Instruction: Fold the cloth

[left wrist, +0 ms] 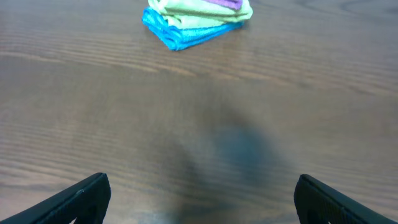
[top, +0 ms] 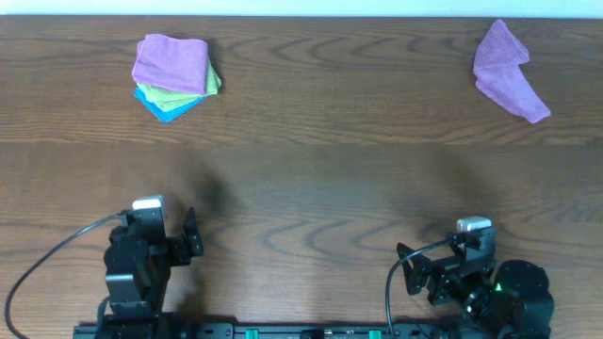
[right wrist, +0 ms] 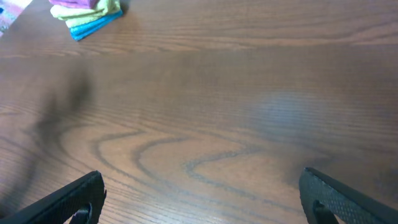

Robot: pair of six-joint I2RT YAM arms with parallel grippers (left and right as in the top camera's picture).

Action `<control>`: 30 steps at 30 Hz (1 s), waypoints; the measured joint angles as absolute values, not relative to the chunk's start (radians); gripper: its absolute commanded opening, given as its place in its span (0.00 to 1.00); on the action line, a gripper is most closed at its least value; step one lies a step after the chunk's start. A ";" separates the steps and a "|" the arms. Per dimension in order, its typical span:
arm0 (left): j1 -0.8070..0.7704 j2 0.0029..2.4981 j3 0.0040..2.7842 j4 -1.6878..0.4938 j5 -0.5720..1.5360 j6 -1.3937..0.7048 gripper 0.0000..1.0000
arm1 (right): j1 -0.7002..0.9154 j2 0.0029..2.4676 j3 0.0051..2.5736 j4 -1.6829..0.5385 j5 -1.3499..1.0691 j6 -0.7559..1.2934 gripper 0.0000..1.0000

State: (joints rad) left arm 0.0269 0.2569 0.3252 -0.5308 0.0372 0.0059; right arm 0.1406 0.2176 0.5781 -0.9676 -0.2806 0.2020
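Note:
The pinkish-purple cloth (top: pixel 170 61) lies folded on top of a stack at the far left of the table. It rests on a lime-green cloth (top: pixel 213 85) and a blue cloth (top: pixel 168 105). Only its edge shows at the top of the left wrist view (left wrist: pixel 227 3), and it sits at the top left of the right wrist view (right wrist: pixel 78 5). My left gripper (top: pixel 193 234) (left wrist: pixel 202 199) is open and empty, near the front edge, well short of the stack. My right gripper (top: pixel 415 271) (right wrist: pixel 202 199) is open and empty at the front right.
A bluer lavender-purple cloth (top: pixel 509 68) lies crumpled at the far right of the table. The wooden table (top: pixel 320 188) stretches between the arms and the cloths. Black cables trail from both grippers at the front edge.

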 measured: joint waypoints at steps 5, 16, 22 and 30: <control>0.027 0.180 0.274 -0.586 0.036 0.009 0.95 | 0.141 0.218 0.578 -0.968 -0.280 0.202 0.99; 0.027 0.087 0.246 -0.728 0.026 0.067 0.95 | 0.141 0.218 0.578 -0.968 -0.281 0.202 0.99; 0.027 0.064 0.246 -0.784 0.025 0.107 0.95 | 0.141 0.218 0.578 -0.968 -0.281 0.202 0.99; 0.027 0.017 0.246 -0.816 0.025 0.136 0.95 | 0.141 0.218 0.578 -0.968 -0.281 0.202 0.99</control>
State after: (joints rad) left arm 0.0269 0.0174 0.2459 -0.8162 0.0250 0.1356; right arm 0.1406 0.2176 0.5781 -0.9676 -0.2806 0.2020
